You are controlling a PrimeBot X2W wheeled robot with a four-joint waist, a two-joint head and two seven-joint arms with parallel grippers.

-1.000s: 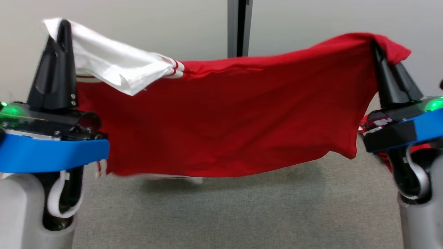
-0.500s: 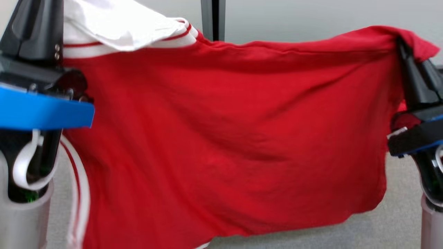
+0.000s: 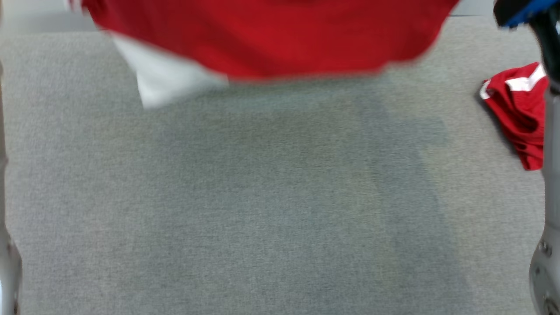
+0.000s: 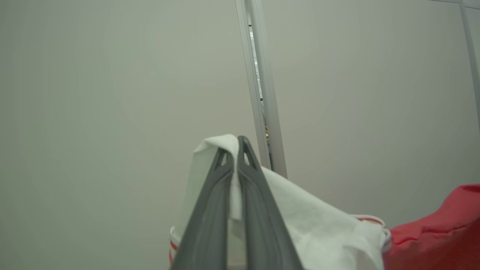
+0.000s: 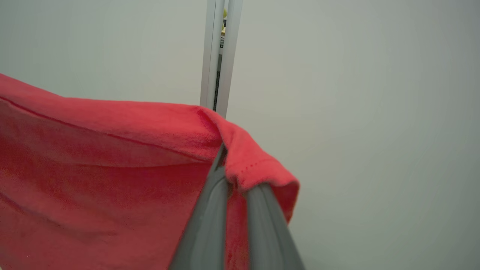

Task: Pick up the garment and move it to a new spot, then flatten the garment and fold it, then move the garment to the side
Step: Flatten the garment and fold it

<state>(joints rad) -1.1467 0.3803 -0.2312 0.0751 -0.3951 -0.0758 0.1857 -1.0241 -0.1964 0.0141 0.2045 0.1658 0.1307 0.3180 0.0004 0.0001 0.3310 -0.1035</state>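
Left hand (image 4: 233, 147) of mine was pinched shut on the white part (image 4: 307, 225) of the garment (image 3: 271, 39), with the cloth caught between the two fingers and draped over their tips. My right hand (image 5: 232, 168) was clamped just as tightly on the red stitched edge at the other end, and a fold of it hung over one finger. Between the two hands the garment hung stretched in the air, clear of the grey carpet floor (image 3: 262, 197). In the head view its blurred lower edge crossed the top, and a white piece hung lowest on my left. A faint shadow (image 3: 306, 144) lay on the carpet beneath it. Beside my right forearm (image 3: 550, 183) a second red and white cloth (image 3: 514, 109) lay crumpled on the floor. Ahead stood a pale wall (image 4: 112, 93) with a slim upright post (image 4: 264, 112).
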